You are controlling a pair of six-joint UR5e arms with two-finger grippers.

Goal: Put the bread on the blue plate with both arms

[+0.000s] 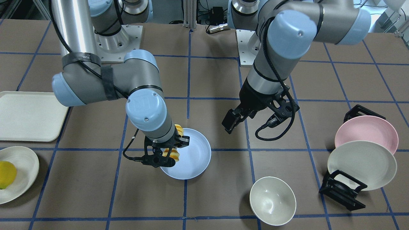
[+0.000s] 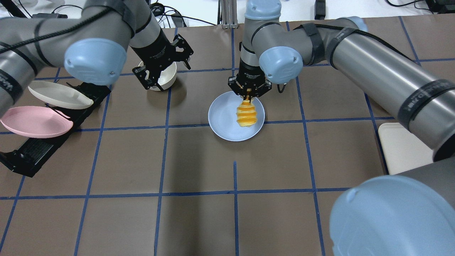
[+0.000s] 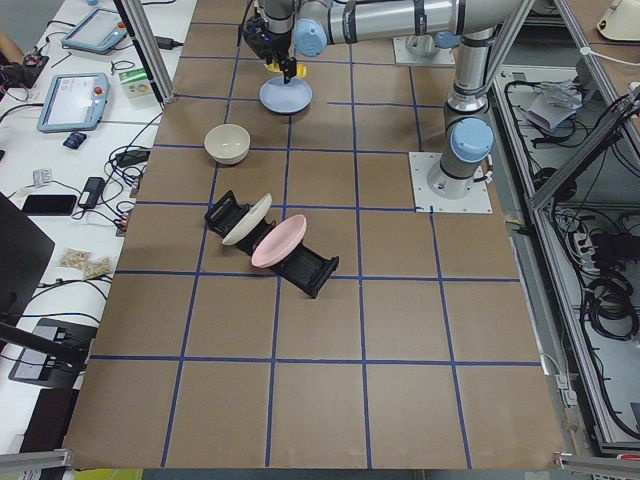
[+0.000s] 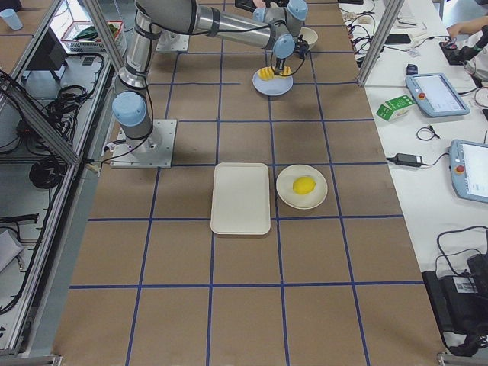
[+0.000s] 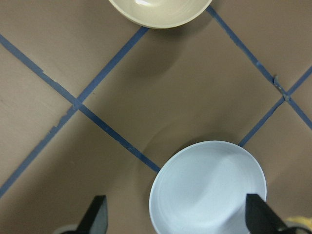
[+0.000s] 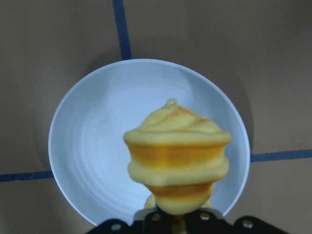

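The bread (image 2: 246, 113) is an orange-yellow ridged loaf. My right gripper (image 2: 249, 93) is shut on its middle, so it hangs roughly level over the blue plate (image 2: 222, 121). In the right wrist view the bread (image 6: 178, 156) fills the middle, with the plate (image 6: 92, 146) beneath it. In the front view the bread (image 1: 174, 155) is over the plate's (image 1: 195, 153) robot-right rim. I cannot tell if it touches the plate. My left gripper (image 1: 235, 121) is open and empty, hovering beside the plate; its fingertips (image 5: 97, 217) stand wide apart.
A cream bowl (image 1: 272, 200) stands on the table past my left gripper. A black rack (image 1: 342, 190) holds a pink plate (image 1: 367, 131) and a cream plate (image 1: 361, 164). A cream tray (image 1: 27, 116) and a lemon (image 1: 6, 174) on a cream plate (image 1: 24, 163) lie on my right side.
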